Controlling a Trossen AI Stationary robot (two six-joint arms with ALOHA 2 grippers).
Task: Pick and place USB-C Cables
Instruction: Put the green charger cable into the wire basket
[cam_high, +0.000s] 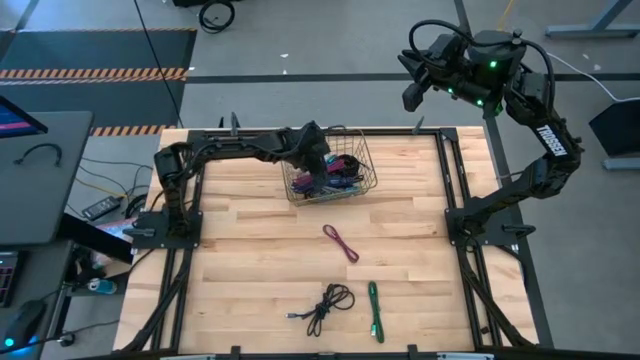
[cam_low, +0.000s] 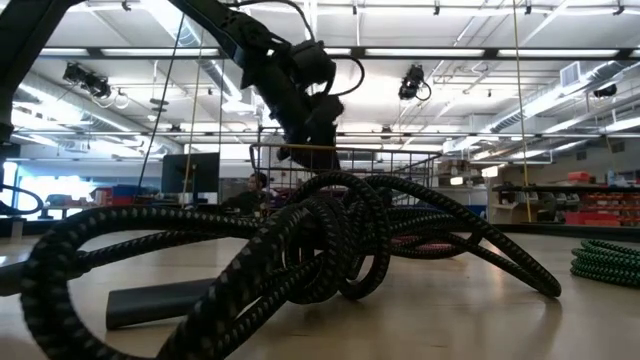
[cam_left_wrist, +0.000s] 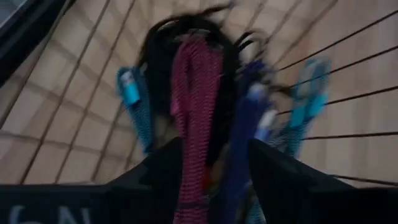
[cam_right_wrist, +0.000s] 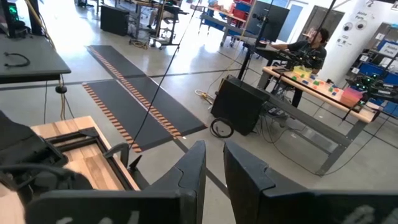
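Pale wooden butcher-block table (cam_high: 250, 270) w/ black metal frame fills centre of high view. Wire mesh basket (cam_high: 362, 172) sits on it, upper middle. Grey concrete floor around; orange-and-black striped hazard tape (cam_high: 95, 73) runs across upper left, over a dark floor mat (cam_high: 90, 48). Dark grey side desk (cam_high: 35, 175) at left edge, small black remote (cam_high: 102, 208) just below its corner. Right wrist view: seated person in dark top (cam_right_wrist: 308, 50) at a long workbench (cam_right_wrist: 323, 93), upper right; black wheeled box (cam_right_wrist: 239, 106) near centre. Low view: black monitor (cam_low: 190, 172) left of centre, ceiling light strips along top.
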